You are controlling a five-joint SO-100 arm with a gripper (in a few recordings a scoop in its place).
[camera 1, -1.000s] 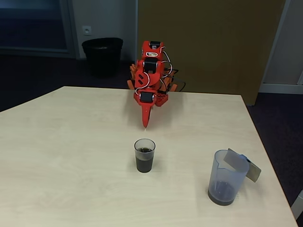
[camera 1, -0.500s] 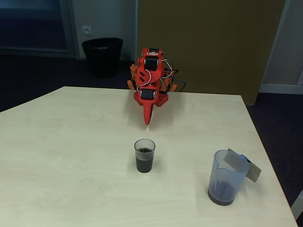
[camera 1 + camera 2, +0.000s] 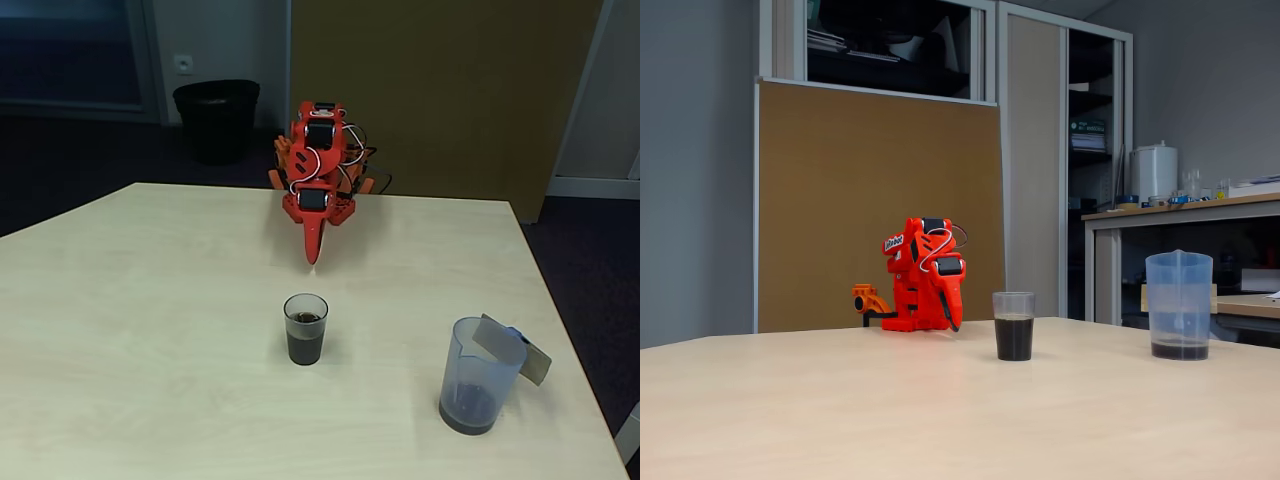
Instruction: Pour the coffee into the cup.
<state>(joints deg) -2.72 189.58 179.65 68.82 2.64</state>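
Note:
The cup (image 3: 305,329) (image 3: 1014,326), a small clear tumbler, stands upright near the table's middle, about half full of dark coffee (image 3: 304,347) (image 3: 1014,338). The bluish translucent pitcher (image 3: 481,374) (image 3: 1179,304) stands upright to its right in both fixed views, a shallow dark layer at its bottom. The red arm is folded at the table's far edge. Its gripper (image 3: 313,256) (image 3: 955,320) points down at the tabletop behind the cup, well apart from it, fingers together and holding nothing.
The light wooden table (image 3: 130,330) ends close to the right of the pitcher. A black waste bin (image 3: 216,118) stands on the floor behind the table, and a brown board (image 3: 870,200) rises behind the arm.
The arm has folded back toward its base, drawing the gripper tip a little farther from the cup. The cup and the pitcher have not moved.

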